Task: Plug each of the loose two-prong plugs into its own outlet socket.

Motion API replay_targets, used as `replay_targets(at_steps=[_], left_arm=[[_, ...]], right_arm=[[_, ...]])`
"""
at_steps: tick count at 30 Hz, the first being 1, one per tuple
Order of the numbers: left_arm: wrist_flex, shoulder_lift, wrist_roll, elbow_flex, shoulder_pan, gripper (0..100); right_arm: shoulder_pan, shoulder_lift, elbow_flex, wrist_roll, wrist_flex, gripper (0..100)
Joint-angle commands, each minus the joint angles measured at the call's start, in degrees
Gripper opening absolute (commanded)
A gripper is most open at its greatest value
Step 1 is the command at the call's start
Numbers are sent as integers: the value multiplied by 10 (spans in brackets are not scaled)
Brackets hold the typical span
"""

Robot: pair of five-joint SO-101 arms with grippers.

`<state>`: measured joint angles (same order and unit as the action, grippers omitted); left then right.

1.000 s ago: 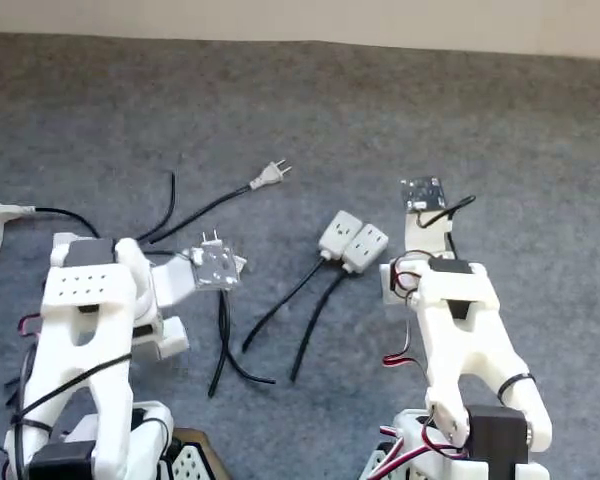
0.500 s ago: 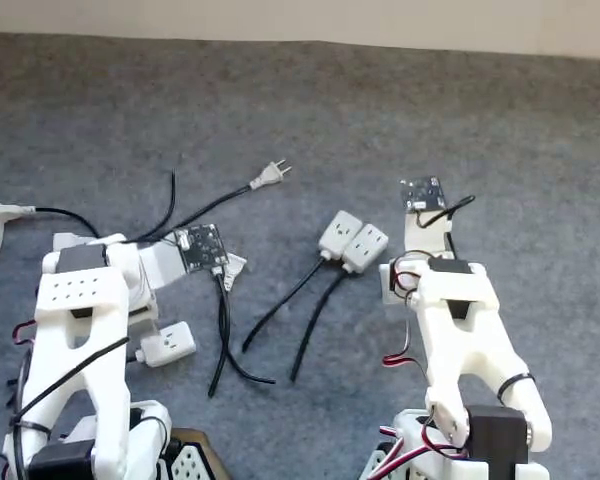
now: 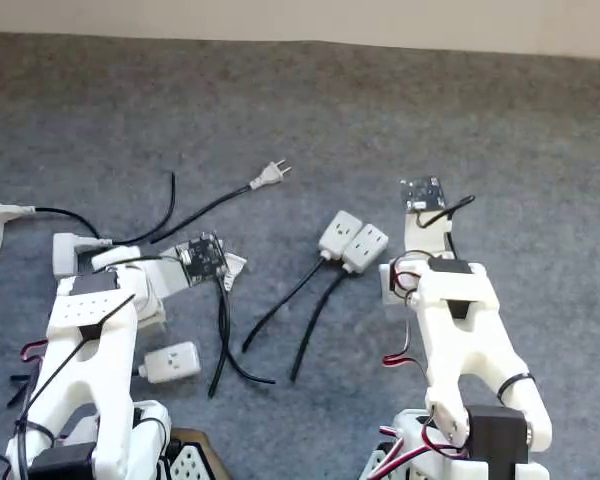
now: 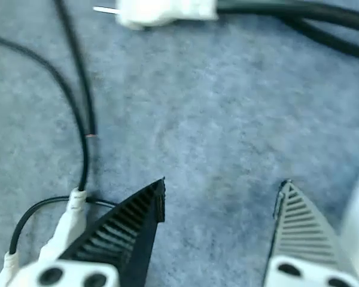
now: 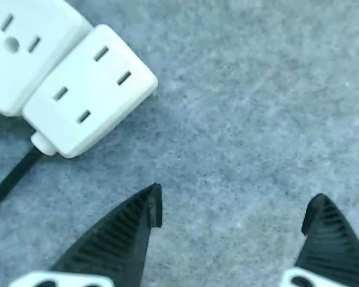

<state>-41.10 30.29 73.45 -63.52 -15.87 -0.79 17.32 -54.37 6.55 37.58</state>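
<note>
Currently, both grippers are spread wide with nothing held. The left gripper (image 4: 221,194) is poised over grey carpet (image 4: 227,107) near a white two-prong plug (image 4: 164,9), the right gripper (image 5: 233,203) just beside the paired outlet sockets (image 5: 78,78). A second plug (image 3: 270,175) lies well apart. Black cords (image 3: 223,330) could be snagged by the left arm, and the nearby plug dragged askew.

The left gripper (image 4: 222,200) points downward, jaws wide apart. The right gripper (image 5: 236,206) points downward too, jaws also spread.
</note>
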Motion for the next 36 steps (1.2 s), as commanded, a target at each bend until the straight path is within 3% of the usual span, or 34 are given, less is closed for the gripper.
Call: replay_targets(at_steps=[1,3,8,10,22,30,36], left_arm=[[35,7,-48,42,-4,288],[1,7,-78,94,-4,288],[-273,9,-62,168,51,288],[-302,13,-56,168,62,288],[-296,7,-57,138,62,287],[-155,7,-57,14,62,287],[-98,7,-58,29,44,287]], right_arm=[[-7,19,22,-4,-8,353],[-7,19,22,-4,-8,353],[-7,19,22,-4,-8,353],[-7,19,22,-4,-8,353],[-7,19,22,-4,-7,353],[-7,21,22,-4,-7,353],[-7,19,22,-4,-7,353]])
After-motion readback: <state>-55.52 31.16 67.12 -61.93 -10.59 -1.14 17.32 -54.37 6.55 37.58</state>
